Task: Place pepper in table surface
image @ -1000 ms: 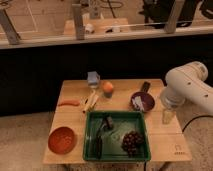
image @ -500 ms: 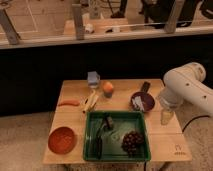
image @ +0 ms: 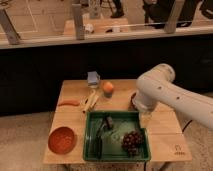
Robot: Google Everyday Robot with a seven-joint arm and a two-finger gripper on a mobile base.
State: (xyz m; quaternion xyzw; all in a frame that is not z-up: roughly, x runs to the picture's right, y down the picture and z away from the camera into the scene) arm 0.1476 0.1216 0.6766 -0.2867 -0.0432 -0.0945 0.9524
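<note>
My gripper is in my sight, at the end of the arm, which crosses the right side of the table surface, and I place things off the arm. The pepper lies on the table well to its left, near the left edge. The round fruit sits between them, further back. The tray lies front and middle, grapes in its front right corner. The bowl stands beside the tray's left
</note>
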